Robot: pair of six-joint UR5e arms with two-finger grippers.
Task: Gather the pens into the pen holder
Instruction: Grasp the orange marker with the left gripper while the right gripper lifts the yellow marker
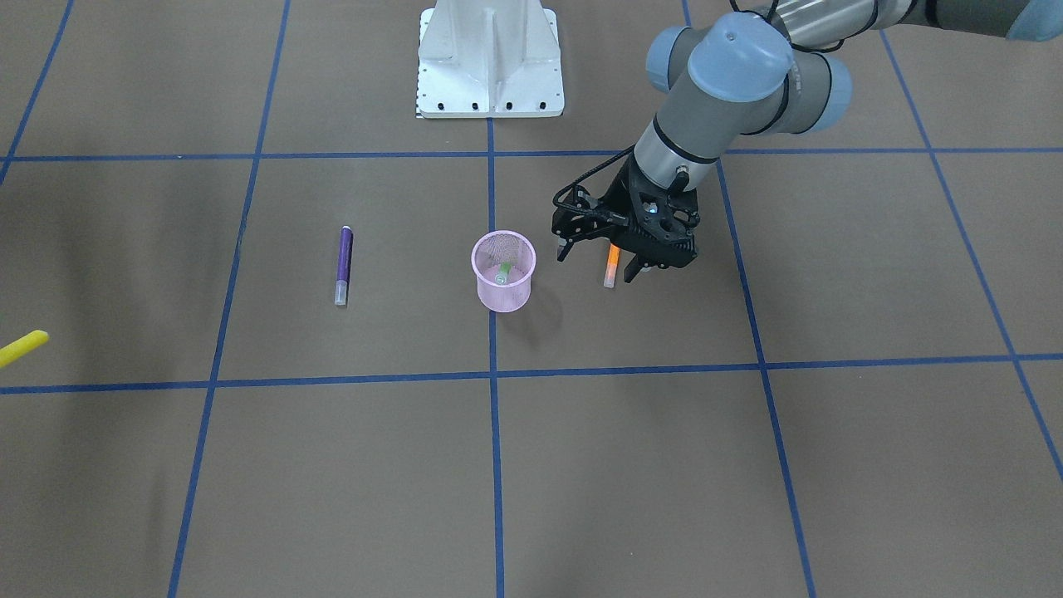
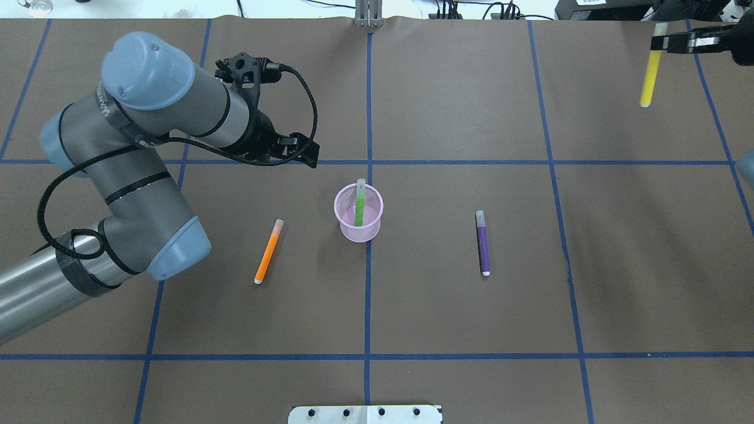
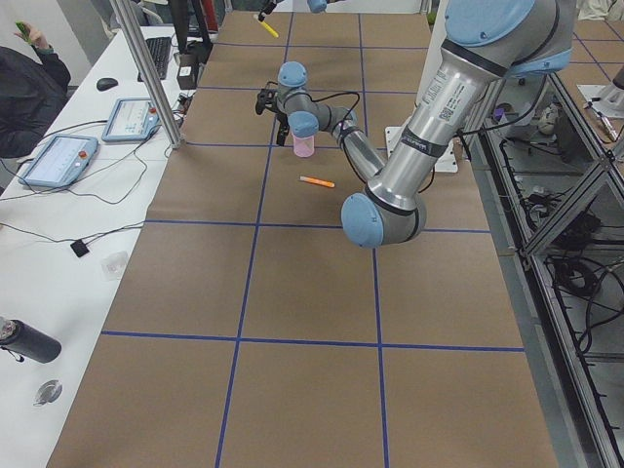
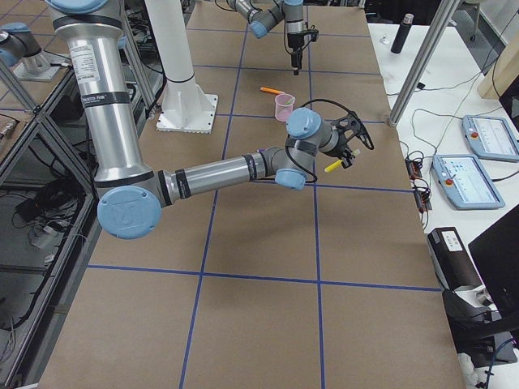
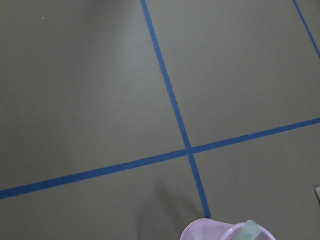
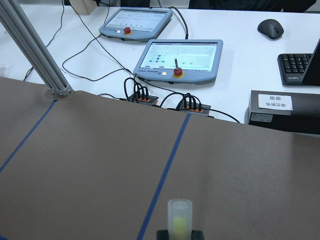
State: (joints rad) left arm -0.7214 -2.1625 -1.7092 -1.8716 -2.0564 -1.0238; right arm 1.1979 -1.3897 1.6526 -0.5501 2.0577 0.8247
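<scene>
The pink mesh pen holder (image 2: 358, 219) stands upright mid-table with a green pen (image 2: 359, 205) leaning inside it. An orange pen (image 2: 268, 251) lies flat to its left and a purple pen (image 2: 483, 242) to its right. My left gripper (image 1: 596, 266) hovers open and empty above the table, beyond and left of the holder; the wrist view catches only the holder's rim (image 5: 210, 231). Far to the right my right gripper (image 2: 661, 42) is shut on the cap end of a yellow pen (image 2: 648, 73), which hangs in the air, its cap (image 6: 180, 216) showing in the wrist view.
Blue tape lines grid the brown table. The white robot base plate (image 1: 490, 62) sits at the near edge. Beyond the far edge a white bench carries teach pendants (image 6: 180, 60), a keyboard and cables. A person sits at that bench (image 3: 24, 93).
</scene>
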